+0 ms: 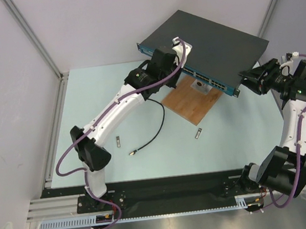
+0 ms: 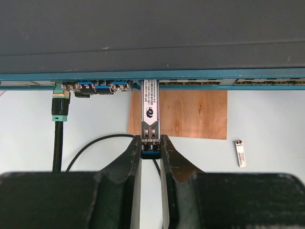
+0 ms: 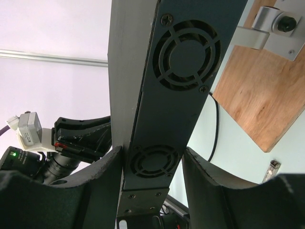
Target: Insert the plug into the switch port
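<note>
The switch (image 1: 211,43), with a matt black top and a blue front face of ports, lies tilted at the back. My left gripper (image 1: 182,65) is at its front face. In the left wrist view it (image 2: 150,144) is shut on the rear of a silver plug (image 2: 150,112). The plug's nose meets the port row (image 2: 190,82), level with it. My right gripper (image 1: 246,83) clamps the switch's right end. In the right wrist view its jaws (image 3: 152,155) straddle the fan-vented side panel (image 3: 183,62), with both fingertips against it.
A brown wooden board (image 1: 193,101) with a metal clamp (image 1: 201,88) lies under the switch's front. A black cable (image 1: 152,134) with a green connector (image 2: 60,102) is plugged in left of the plug. A spare module (image 1: 198,133) and a small part (image 1: 119,141) lie on the table.
</note>
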Controlling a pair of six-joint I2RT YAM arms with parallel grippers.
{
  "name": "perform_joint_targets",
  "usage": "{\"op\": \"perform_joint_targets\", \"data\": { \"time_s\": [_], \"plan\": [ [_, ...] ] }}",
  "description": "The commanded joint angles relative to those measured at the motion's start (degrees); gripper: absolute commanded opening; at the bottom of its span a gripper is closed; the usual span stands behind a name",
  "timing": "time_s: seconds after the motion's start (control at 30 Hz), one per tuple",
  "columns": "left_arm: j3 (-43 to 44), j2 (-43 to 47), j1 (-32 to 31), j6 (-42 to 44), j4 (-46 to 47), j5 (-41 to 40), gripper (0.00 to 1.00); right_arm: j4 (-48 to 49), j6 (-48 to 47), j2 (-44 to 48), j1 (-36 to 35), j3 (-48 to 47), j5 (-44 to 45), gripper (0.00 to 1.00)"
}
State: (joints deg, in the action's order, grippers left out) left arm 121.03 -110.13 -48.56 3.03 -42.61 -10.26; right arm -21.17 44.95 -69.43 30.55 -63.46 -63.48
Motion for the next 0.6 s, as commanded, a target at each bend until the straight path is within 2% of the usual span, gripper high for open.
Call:
{"op": "perform_joint_targets", "data": {
  "time_s": [0.0, 0.57],
  "plan": [
    [3.4, -2.0, -1.0, -2.4, 8.6, 2.6, 0.0, 1.1, -2.5, -0.3, -3.1, -2.2, -2.3, 0.0],
    [4.8, -2.3, -0.8, -6.8, 10.8, 9.8, 0.0, 0.3, -3.4, -0.6, -3.3, -2.7, -1.9, 0.0]
  ]
}}
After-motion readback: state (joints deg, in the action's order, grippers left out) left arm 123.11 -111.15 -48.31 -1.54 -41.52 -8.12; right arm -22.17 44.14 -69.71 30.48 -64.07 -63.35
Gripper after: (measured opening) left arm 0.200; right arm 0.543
